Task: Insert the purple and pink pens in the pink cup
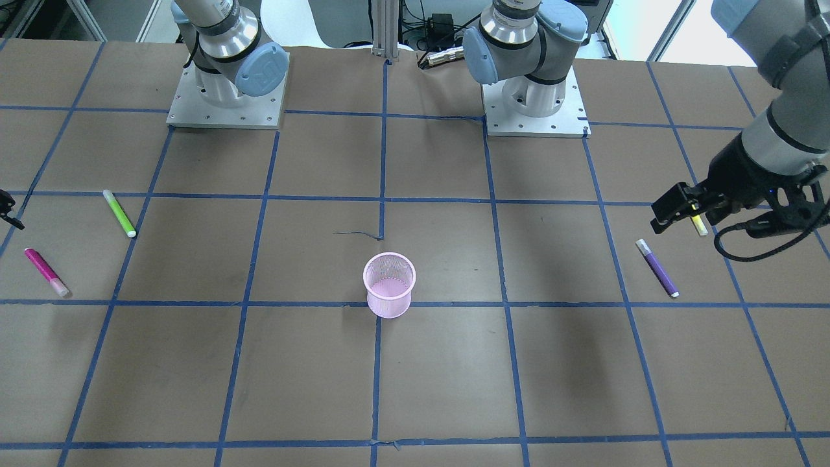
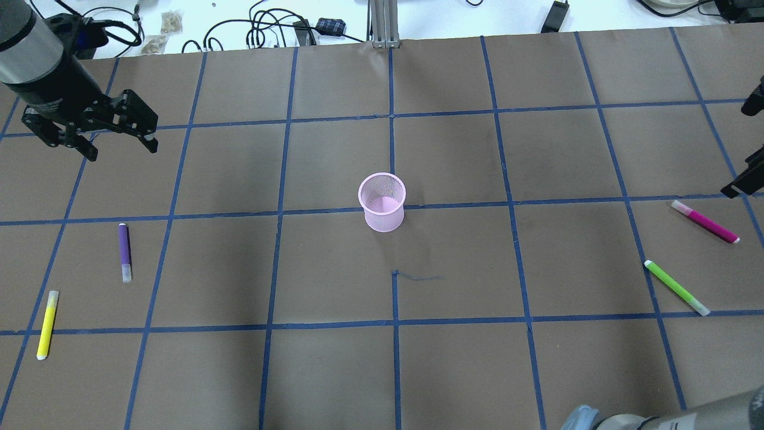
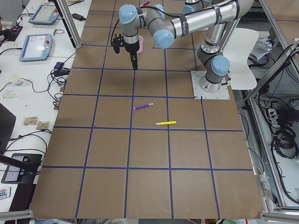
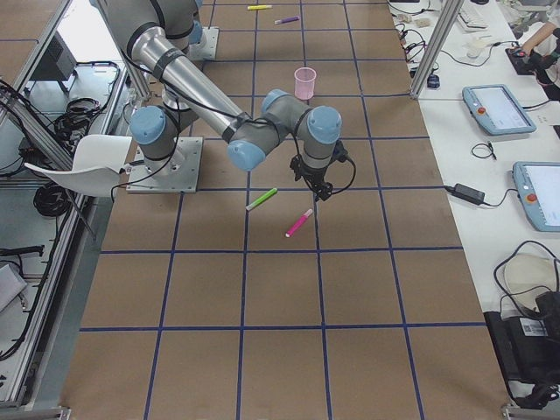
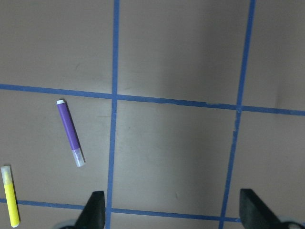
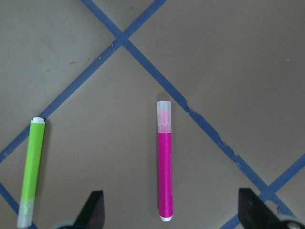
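The pink mesh cup (image 2: 382,202) stands upright at the table's middle. The purple pen (image 2: 124,251) lies flat on the left side and also shows in the left wrist view (image 5: 70,132). The pink pen (image 2: 704,221) lies flat on the right side and also shows in the right wrist view (image 6: 165,167). My left gripper (image 2: 122,151) is open and empty, held above the table beyond the purple pen. My right gripper (image 6: 172,217) is open and empty, held above the pink pen.
A yellow pen (image 2: 47,324) lies near the purple pen at the left edge. A green pen (image 2: 676,287) lies next to the pink pen. Both arm bases (image 1: 225,97) stand at the robot's side of the table. Blue tape lines grid the brown surface.
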### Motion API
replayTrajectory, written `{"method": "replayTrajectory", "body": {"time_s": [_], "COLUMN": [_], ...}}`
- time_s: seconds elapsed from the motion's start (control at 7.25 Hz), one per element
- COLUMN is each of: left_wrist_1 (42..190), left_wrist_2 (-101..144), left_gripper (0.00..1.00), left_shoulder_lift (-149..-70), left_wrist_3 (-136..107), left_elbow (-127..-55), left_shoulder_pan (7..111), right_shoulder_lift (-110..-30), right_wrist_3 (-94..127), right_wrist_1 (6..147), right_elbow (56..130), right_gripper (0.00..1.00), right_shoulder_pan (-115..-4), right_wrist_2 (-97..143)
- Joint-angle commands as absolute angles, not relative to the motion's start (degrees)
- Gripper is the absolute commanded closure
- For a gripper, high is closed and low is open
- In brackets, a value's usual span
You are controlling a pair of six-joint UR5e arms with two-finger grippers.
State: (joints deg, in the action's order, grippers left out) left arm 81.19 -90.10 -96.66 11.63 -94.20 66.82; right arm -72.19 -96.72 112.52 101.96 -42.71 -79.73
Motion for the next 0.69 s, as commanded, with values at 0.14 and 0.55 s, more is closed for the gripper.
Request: {"method": "replayTrajectory", "body": {"time_s": [0.14, 0.55], "left_wrist_1": [71.7, 66.6], "left_wrist_2": [-90.3, -90.3], "left_gripper": [0.00, 0.00], "left_shoulder_lift": [-103.0, -109.5], "left_wrist_3": [11.8, 11.4], "left_elbow": [-97.8, -98.7], "left_shoulder_pan": [60.7, 58.1], "right_shoulder_lift": [-68.5, -67.4], "right_wrist_3": [-115.3, -117.1], "right_wrist_1": [113.0, 113.5], "right_elbow": [106.1, 108.9], "right_gripper": [0.00, 0.04], "right_shoulder_pan": [-35.1, -33.0], "right_wrist_2": [-69.7, -62.9]}}
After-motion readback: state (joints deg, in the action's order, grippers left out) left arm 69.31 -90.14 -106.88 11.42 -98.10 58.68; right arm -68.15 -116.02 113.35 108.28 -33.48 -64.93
